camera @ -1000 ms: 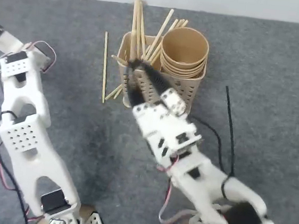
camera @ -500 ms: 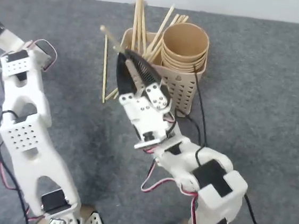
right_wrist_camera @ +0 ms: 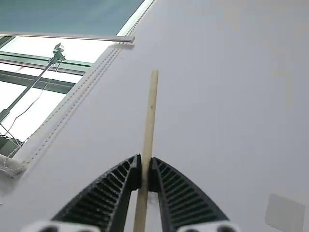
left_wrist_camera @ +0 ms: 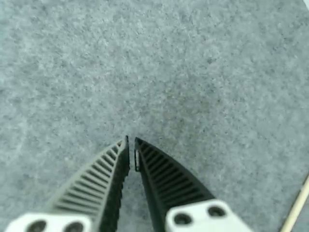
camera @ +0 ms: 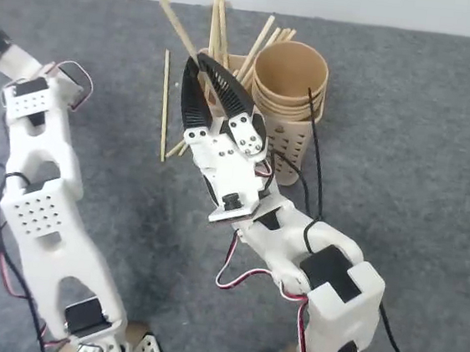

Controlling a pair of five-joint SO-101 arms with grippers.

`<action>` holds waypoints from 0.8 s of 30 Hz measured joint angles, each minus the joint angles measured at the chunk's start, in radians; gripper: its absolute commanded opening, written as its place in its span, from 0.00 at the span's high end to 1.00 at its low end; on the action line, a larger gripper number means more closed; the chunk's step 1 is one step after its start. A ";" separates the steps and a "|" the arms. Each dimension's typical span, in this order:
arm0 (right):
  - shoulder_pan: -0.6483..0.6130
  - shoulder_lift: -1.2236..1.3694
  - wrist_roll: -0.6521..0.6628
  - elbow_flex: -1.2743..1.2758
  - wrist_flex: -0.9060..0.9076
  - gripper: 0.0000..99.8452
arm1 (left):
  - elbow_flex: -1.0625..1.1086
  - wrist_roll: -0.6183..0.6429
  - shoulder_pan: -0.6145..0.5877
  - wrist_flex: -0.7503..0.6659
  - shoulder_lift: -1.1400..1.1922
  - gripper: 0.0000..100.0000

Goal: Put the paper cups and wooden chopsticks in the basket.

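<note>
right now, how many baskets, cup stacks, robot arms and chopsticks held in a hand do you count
beige perforated plastic basket: 1
stack of brown paper cups: 1
white robot arms: 2
wooden chopstick held in the right hand: 1
total: 5

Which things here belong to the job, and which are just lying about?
Job:
- basket
- paper cups stacked in it
- chopsticks standing in it
- held chopstick, clamped in the right gripper
- loose chopstick lying beside the basket

Not the job:
- grey mat
- left gripper, shut over bare mat
</note>
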 measured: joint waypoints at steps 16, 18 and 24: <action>0.109 0.072 -0.187 -0.014 0.124 0.92 | 0.000 0.000 0.000 0.000 0.000 0.98; 0.109 0.071 -0.203 -0.014 0.150 0.89 | 0.000 0.000 0.000 0.000 0.000 0.98; 0.109 0.071 -0.236 0.000 0.189 0.91 | 0.000 0.000 0.000 0.000 0.000 0.98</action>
